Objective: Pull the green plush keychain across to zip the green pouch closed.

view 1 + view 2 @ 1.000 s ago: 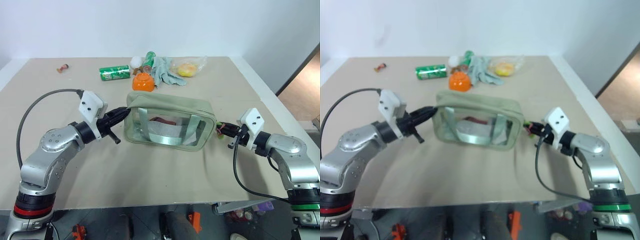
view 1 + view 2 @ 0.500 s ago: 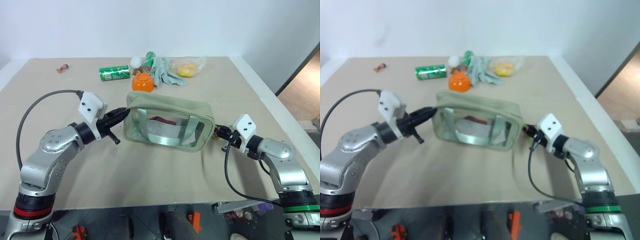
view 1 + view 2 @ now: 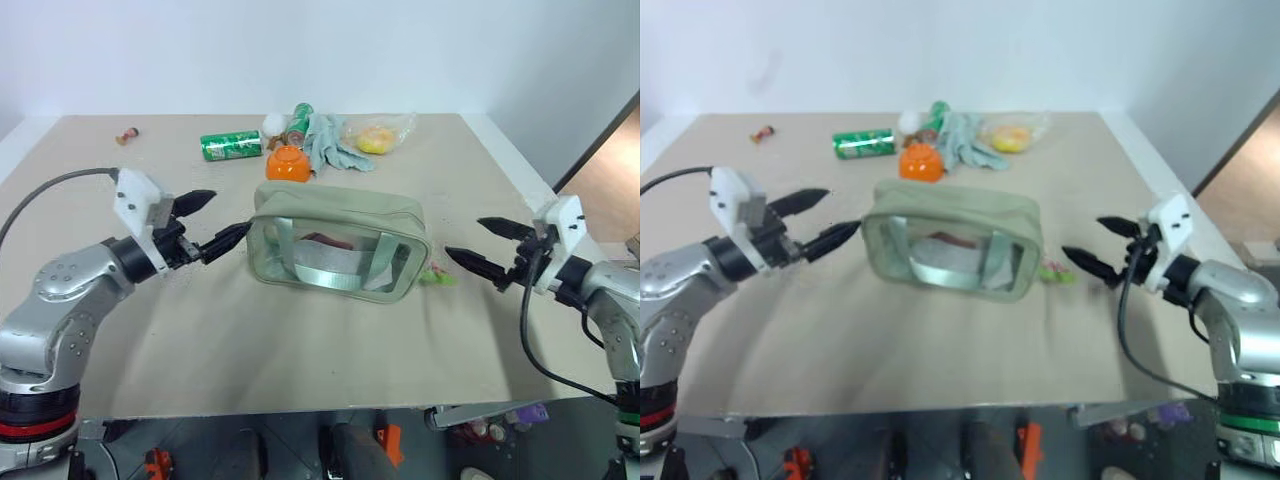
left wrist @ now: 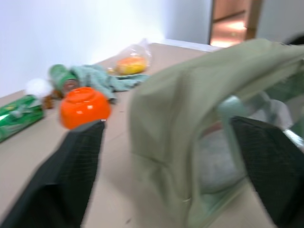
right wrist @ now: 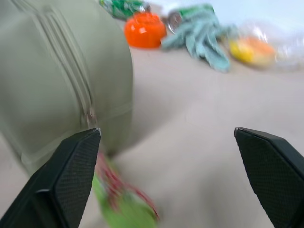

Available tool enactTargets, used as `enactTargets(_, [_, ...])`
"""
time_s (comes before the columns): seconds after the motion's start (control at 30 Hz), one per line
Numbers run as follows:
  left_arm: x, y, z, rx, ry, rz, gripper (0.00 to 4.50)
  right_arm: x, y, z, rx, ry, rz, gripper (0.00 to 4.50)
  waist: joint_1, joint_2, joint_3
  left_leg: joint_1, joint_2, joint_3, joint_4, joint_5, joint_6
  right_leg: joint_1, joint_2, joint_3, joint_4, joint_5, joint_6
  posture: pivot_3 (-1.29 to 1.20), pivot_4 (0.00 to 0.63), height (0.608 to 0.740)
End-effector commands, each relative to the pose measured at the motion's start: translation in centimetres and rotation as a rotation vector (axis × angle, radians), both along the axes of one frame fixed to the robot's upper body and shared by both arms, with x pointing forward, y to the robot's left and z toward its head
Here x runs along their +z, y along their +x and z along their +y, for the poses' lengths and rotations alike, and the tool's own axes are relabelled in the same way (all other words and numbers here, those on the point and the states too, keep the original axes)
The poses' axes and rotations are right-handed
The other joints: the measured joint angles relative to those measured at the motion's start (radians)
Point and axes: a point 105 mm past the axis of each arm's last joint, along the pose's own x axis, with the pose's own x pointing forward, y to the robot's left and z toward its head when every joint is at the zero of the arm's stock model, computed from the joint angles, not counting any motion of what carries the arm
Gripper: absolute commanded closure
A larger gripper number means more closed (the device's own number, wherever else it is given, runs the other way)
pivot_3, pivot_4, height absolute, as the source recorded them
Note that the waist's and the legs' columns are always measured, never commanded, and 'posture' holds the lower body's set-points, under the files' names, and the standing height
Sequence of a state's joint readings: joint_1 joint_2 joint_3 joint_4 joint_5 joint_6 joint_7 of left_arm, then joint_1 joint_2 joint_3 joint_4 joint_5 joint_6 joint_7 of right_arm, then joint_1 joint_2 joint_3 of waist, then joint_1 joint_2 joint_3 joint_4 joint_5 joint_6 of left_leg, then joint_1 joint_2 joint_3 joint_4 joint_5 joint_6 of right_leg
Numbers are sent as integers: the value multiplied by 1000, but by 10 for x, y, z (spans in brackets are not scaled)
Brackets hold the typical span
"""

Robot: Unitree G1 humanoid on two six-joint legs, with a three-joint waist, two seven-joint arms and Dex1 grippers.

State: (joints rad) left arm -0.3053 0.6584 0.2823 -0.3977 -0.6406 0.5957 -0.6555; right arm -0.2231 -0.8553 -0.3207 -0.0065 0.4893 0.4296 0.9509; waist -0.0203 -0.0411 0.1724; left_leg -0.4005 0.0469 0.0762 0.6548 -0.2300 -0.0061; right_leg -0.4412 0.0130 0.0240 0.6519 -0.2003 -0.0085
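The green pouch [image 3: 340, 247] stands upright mid-tabletop [image 3: 300, 340], with the green plush keychain [image 3: 433, 276] lying at its right end (touching nothing else). The left gripper [image 3: 214, 222] and right gripper [image 3: 486, 248] flank it, fingers spread apart, gripping nothing.

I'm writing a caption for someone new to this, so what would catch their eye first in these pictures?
First, the green pouch standing mid-table, with an open gripper on each side: the left gripper at its left end, the right gripper off its right end, neither holding anything. Next, the lime keychain lying on the table at the pouch's right end. Behind, a cluster at the far edge: an orange bowl, a green can and a glove.
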Motion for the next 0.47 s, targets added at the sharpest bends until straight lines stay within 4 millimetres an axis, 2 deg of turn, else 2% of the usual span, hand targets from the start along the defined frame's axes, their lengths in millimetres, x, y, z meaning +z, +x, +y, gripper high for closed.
enactTargets(0.03, [-10, -5, 25, 93, 17, 21, 10, -2, -23, -1, 47, -29, 34, 0, -1, 0, 0, 0, 0, 0, 0, 0, 0, 0, 0, 0, 0, 0, 0, 0, 150, 740])
enactTargets(0.17, [-44, -12, 33, 166, 70, 83, 10, -24, -44, 20, 131, -49, 81, 0, -3, 0, 0, 2, 2, 1, -1, 0, 0, 0, -1, 1, 0, 0, 0, 0, 150, 740])
enactTargets(0.23, [-67, -20, 25, 174, 114, 111, 10, -35, -52, 39, 187, -57, 65, 0, -3, 0, -1, 3, 2, 1, 0, 0, 0, 1, -1, 1, 0, 0, 0, 0, 150, 740])
enactTargets(0.3, [-85, -25, 18, 185, 152, 148, 10, -39, -55, 50, 218, -54, 43, 0, -2, -1, -1, 6, 3, 1, 0, 0, 0, 3, -1, 1, 0, 0, -1, 0, 150, 740])
enactTargets(0.47, [-94, -30, -2, 181, 173, 116, 10, -42, -53, 70, 253, -41, -7, 0, 1, -2, -1, 6, 1, 1, 0, 1, 1, 3, -1, 1, 0, -1, -5, 0, 150, 740])
